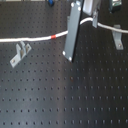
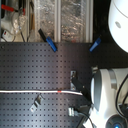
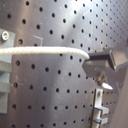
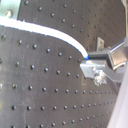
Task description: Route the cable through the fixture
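The cable (image 1: 30, 38) is a thin white cord with a red band (image 1: 54, 36), running from the first exterior view's left edge up to my gripper (image 1: 89, 21) and on to the right. The gripper is shut on the cable, above the black pegboard. In both wrist views the cable (image 3: 45, 50) (image 4: 55, 34) ends at the dark fingertips (image 3: 105, 62) (image 4: 100, 67). One grey metal fixture (image 1: 20, 54) stands just below the cable at the first exterior view's left, and another fixture (image 1: 117, 36) sits under the cable at the right. The second exterior view shows the cable (image 2: 30, 92) lying level.
The black perforated board (image 1: 65, 95) fills the scene. In the second exterior view, two blue clips (image 2: 50, 44) (image 2: 95, 45) sit at the board's far edge, with shelves of clutter behind. The white robot arm (image 2: 107, 95) covers the second exterior view's lower right.
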